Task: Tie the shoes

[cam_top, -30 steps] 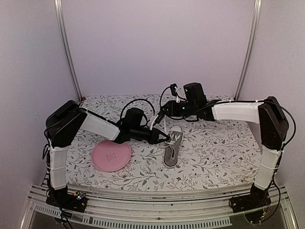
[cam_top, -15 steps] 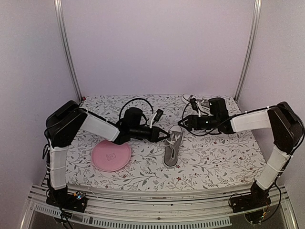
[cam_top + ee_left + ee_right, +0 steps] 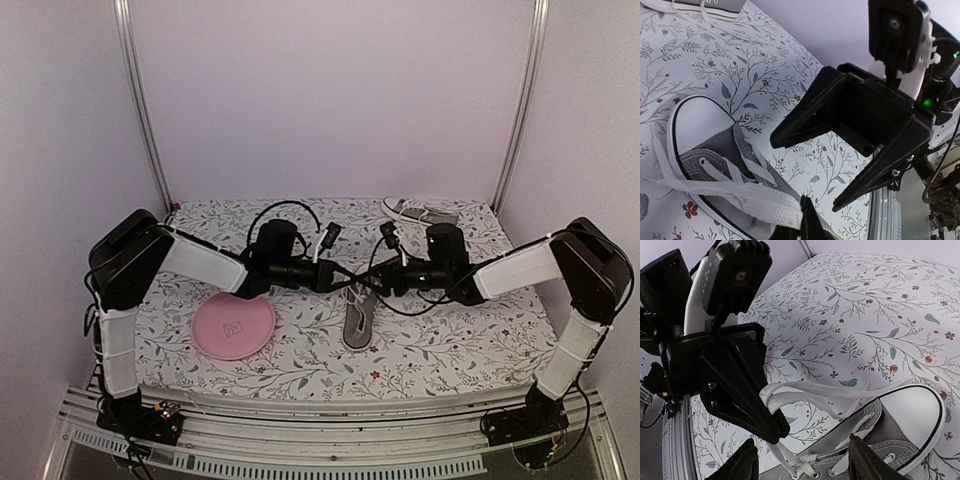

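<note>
One grey shoe [image 3: 360, 318] lies in the middle of the table, toe toward the back. My left gripper [image 3: 336, 277] is shut on a loop of its white lace [image 3: 747, 200], holding it up to the left of the shoe's toe [image 3: 702, 112]. My right gripper [image 3: 375, 284] faces it from the right, open, its fingers [image 3: 790, 131] spread on either side of the left fingertips. In the right wrist view the right gripper [image 3: 802, 462] hangs open over the shoe's eyelets [image 3: 880, 447], with the held lace loop [image 3: 771, 392] just ahead. The other shoe [image 3: 422, 212] lies at the back right.
A round pink plate [image 3: 233, 328] sits on the floral cloth [image 3: 450, 330] at the front left, below the left arm. The left arm's cable loops above its gripper, the right arm's below. Metal rails [image 3: 330, 455] run along the near edge.
The right gripper opened, swung out to the right, then came back down and left to face the left gripper. The left gripper has kept its hold on the lace, rising slightly.
</note>
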Robot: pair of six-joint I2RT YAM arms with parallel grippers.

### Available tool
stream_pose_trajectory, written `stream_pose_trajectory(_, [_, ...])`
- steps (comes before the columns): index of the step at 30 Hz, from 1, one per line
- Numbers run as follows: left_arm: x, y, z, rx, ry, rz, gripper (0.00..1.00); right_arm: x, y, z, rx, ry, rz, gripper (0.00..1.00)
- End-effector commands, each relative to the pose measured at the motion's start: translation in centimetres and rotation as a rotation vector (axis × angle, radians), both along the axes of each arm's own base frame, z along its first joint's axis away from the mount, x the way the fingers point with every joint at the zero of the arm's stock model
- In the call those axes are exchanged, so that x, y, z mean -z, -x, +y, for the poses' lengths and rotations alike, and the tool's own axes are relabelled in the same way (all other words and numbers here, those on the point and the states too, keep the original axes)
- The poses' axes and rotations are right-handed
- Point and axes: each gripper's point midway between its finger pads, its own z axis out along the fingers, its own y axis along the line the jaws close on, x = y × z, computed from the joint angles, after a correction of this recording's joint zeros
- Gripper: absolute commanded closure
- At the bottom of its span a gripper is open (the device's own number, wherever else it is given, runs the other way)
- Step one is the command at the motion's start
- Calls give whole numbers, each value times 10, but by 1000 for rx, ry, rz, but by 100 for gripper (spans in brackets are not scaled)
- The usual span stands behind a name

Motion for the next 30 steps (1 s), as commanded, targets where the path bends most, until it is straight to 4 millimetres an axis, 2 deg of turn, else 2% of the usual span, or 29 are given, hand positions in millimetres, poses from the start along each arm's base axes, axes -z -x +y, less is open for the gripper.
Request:
stream_pose_trajectory(1, [-20, -6, 5, -13, 21, -14, 100, 1, -12, 9, -2, -3, -87, 41])
stream_pose_trajectory(8, [-22, -7, 5, -12, 17, -14, 100, 20, -16, 17, -19, 41, -117, 44])
stream_pose_trajectory(24, [-24, -8, 4, -15, 18, -16, 100, 46, -35, 40, -44, 133, -226, 48])
stream_pose_trajectory(27, [-23, -8, 4, -15, 16, -14, 100, 47, -37, 46, -61, 140, -252, 61])
stream_pose_trajectory(30, [-23, -8, 5, -16, 13, -12, 100, 49, -40, 47, -63, 145, -252, 81])
